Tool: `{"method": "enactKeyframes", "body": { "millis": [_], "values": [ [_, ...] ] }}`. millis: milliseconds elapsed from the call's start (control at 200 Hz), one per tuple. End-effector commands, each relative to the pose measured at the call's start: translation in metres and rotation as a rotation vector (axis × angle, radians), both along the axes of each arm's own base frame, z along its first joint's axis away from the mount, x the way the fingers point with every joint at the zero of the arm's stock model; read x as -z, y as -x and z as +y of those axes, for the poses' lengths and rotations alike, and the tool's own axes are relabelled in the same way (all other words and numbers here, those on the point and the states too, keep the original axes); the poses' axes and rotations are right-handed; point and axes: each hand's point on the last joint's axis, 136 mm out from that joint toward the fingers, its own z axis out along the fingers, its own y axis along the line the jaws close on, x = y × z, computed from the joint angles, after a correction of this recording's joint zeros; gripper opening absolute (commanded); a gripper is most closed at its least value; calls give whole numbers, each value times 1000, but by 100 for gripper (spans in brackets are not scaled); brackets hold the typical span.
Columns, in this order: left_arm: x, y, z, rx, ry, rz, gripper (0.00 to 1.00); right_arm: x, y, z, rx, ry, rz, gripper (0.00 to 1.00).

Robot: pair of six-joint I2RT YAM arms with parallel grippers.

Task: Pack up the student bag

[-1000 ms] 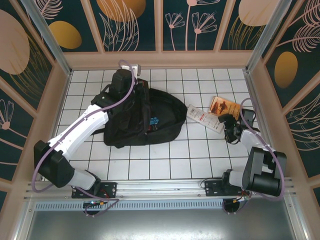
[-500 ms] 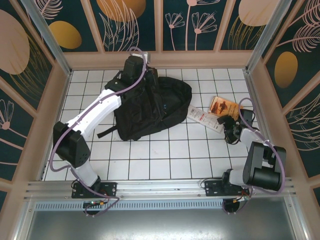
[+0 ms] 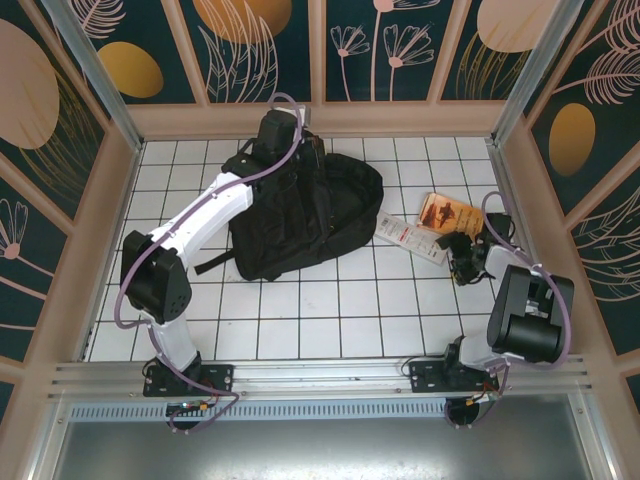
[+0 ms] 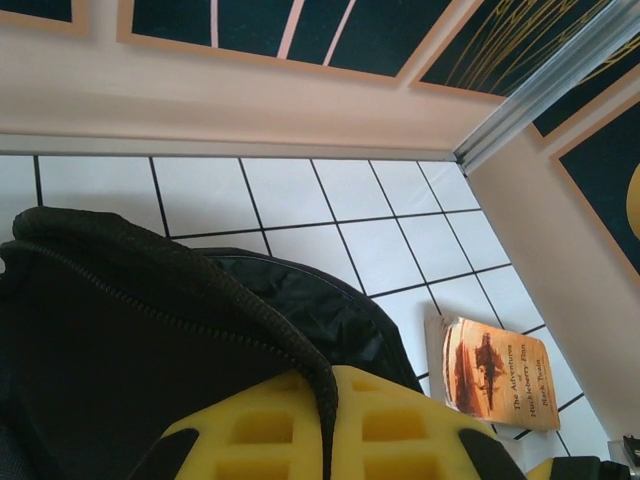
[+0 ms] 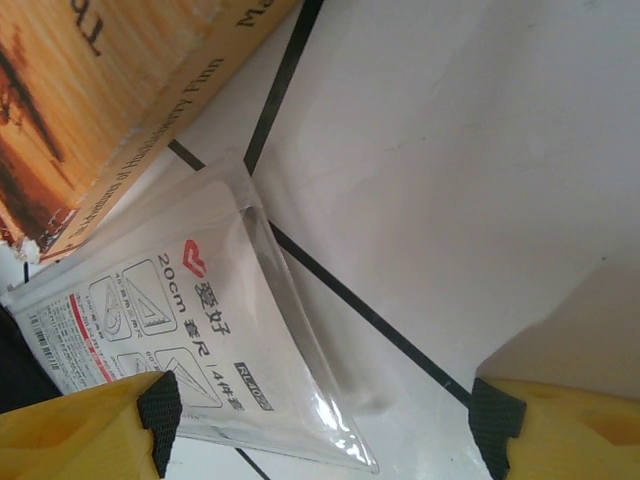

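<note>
Your left pincer (image 4: 325,420) clamps the student bag (image 3: 310,220), lying diagonally toward the "Huckleberry Finn" paperback (image 4: 495,370), as your right pincer (image 5: 320,420) gapes over a "20cm" pouch (image 5: 200,330).

The backpack (image 3: 310,215) is black all over. The left tool (image 4: 330,440) is yellow, and the right tool (image 5: 325,430) is yellow with black pads. Between the right tool's fingers is a clear packet (image 5: 180,330) printed red, white and black, and beyond it an orange-brown book (image 5: 110,90). The surface (image 3: 330,310) is white with a black grid.
</note>
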Motion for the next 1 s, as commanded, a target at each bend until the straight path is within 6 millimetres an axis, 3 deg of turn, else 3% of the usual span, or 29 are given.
{"method": "enactKeyframes", "body": {
  "millis": [0,255,405,676,996],
  "values": [
    [-8,-5,-11,34,41,-28,0,1,-40,23,-136,-64,-174,80],
    [-6,-4,-11,40,36,-27,0,-21,-59,15,-217,54,-231,80],
    [-7,-3,-12,47,35,-31,0,-31,-55,23,-250,10,-303,82],
    [-8,-2,-13,63,33,-34,0,-42,-41,17,-230,-65,-415,83],
    [-7,1,-19,91,50,-23,0,-7,-42,4,-216,-60,-287,77]
  ]
}}
